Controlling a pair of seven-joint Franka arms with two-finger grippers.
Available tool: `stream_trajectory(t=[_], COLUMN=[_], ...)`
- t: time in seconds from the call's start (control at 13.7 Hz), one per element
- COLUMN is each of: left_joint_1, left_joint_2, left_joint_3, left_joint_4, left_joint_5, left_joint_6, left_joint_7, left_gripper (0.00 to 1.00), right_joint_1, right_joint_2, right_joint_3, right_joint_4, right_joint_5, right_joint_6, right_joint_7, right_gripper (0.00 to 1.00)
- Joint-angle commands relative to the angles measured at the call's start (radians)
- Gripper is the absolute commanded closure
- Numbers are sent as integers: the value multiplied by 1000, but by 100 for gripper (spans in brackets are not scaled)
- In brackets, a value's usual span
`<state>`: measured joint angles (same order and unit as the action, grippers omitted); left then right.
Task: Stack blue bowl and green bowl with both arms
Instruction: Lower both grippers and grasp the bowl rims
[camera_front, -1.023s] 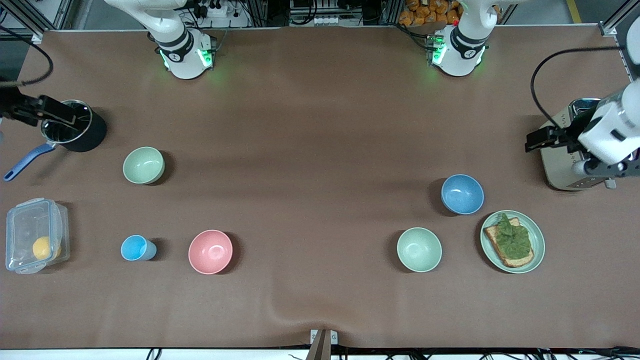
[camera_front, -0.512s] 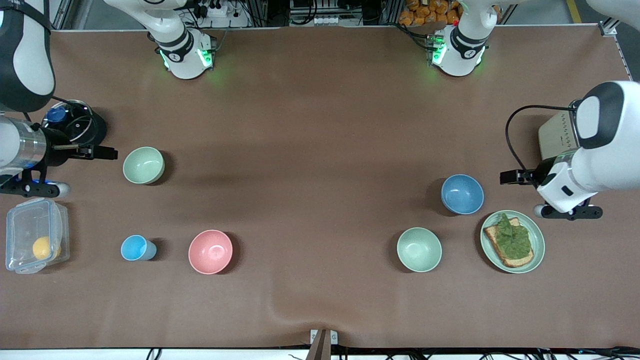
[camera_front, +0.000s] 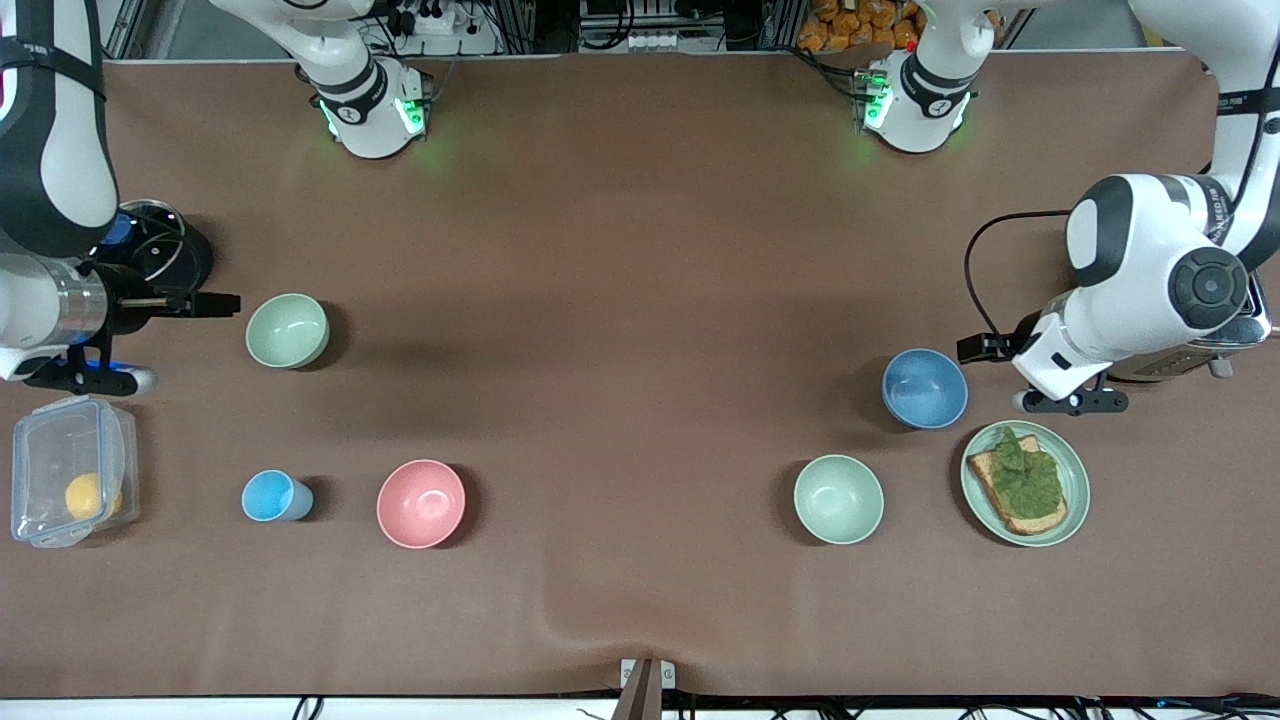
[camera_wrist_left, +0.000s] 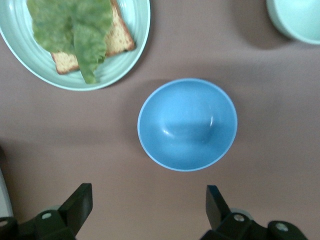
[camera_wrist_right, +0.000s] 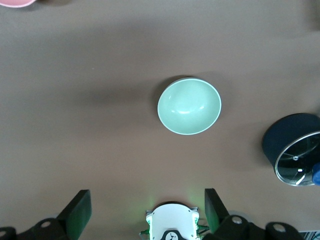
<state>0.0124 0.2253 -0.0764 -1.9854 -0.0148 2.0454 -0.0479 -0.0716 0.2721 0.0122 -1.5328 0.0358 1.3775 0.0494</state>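
The blue bowl sits upright toward the left arm's end of the table. My left gripper hangs open and empty over bare table beside it, close to the toast plate. One green bowl sits toward the right arm's end. My right gripper is open and empty over the table beside that bowl, between the pot and the clear box. A second green bowl stands nearer the front camera than the blue bowl.
A green plate with toast and lettuce lies beside the blue bowl. A toaster is partly hidden under the left arm. A black pot, a clear box, a light-blue cup and a pink bowl are toward the right arm's end.
The left hand has swung from over the toaster to beside the blue bowl. The right hand has moved from the pot to beside the green bowl. Both grippers stay open.
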Motion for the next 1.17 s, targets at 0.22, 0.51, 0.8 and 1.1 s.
stream_trajectory(t=[0.22, 0.51, 0.8, 1.1], left_joint_1=[3, 43, 40, 37], left_joint_2=[74, 94, 232, 241], left_joint_3=[1, 1, 3, 1], left_joint_4=[-6, 26, 146, 142], left_joint_5=[47, 52, 52, 52], left_joint_6=[36, 22, 48, 90], left_joint_7=[-27, -6, -27, -29], left_gripper=[0, 0, 0, 0], right_joint_1=[-20, -56, -105, -140], right_joint_2=[-69, -143, -145, -174], right_joint_3=[9, 9, 9, 9], right_joint_4=[-154, -329, -395, -547], right_joint_5=[-10, -10, -10, -8], right_joint_6=[89, 241, 307, 512], right_joint_7=[-72, -161, -232, -307], right_gripper=[0, 0, 0, 0])
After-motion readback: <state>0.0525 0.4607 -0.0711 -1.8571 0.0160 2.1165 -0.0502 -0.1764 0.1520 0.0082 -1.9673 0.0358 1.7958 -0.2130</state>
